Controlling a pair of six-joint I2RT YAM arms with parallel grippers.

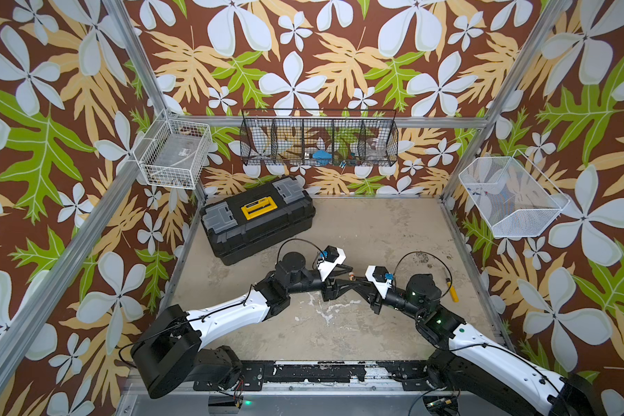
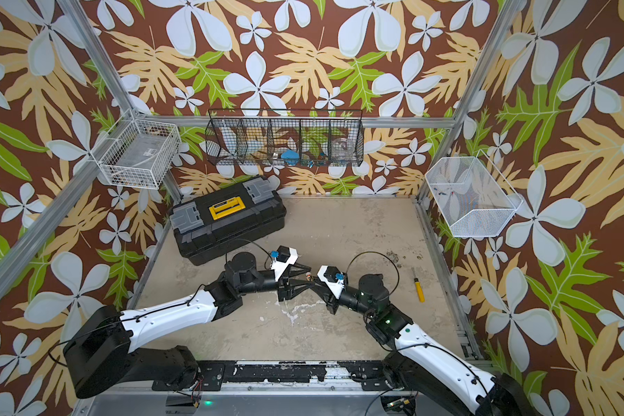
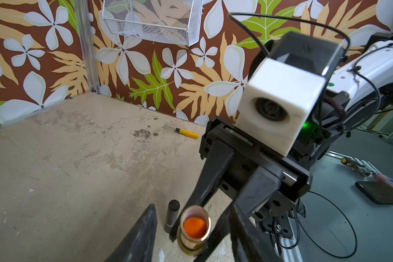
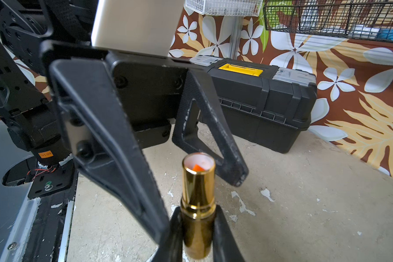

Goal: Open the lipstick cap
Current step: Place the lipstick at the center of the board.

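Writing: the only legible mark is an orange sticker [image 4: 45, 154] reading "V1.04" on the left arm's joint. The yellow label on the toolbox [image 1: 256, 216] and the tag in the left white basket [image 1: 173, 155] carry print too small to read.

Task item: one lipstick [image 4: 199, 181], a gold tube, is held clear of the bench [image 1: 375, 223] near its middle, between the two arms. It is uncapped and the orange stick shows in its mouth. One black cap [image 3: 171, 215] stands upright on the bench just beside it.

Right tool [image 4: 197, 211]: narrow, clamped on the lower body of the lipstick.

Left tool [image 3: 193, 205]: jaws apart, one on either side of the lipstick's open end, gripping nothing.

Count of the rest:
- One toolbox, black with grey latches, lid closed, far left on the bench.
- One screwdriver [image 2: 419, 290] with a yellow handle, lying on the right of the bench, well apart from the lipstick.
- Three wall baskets: the left white one, another white basket [image 1: 512, 201] on the right wall, and a divided black basket [image 1: 319, 138] on the far wall.
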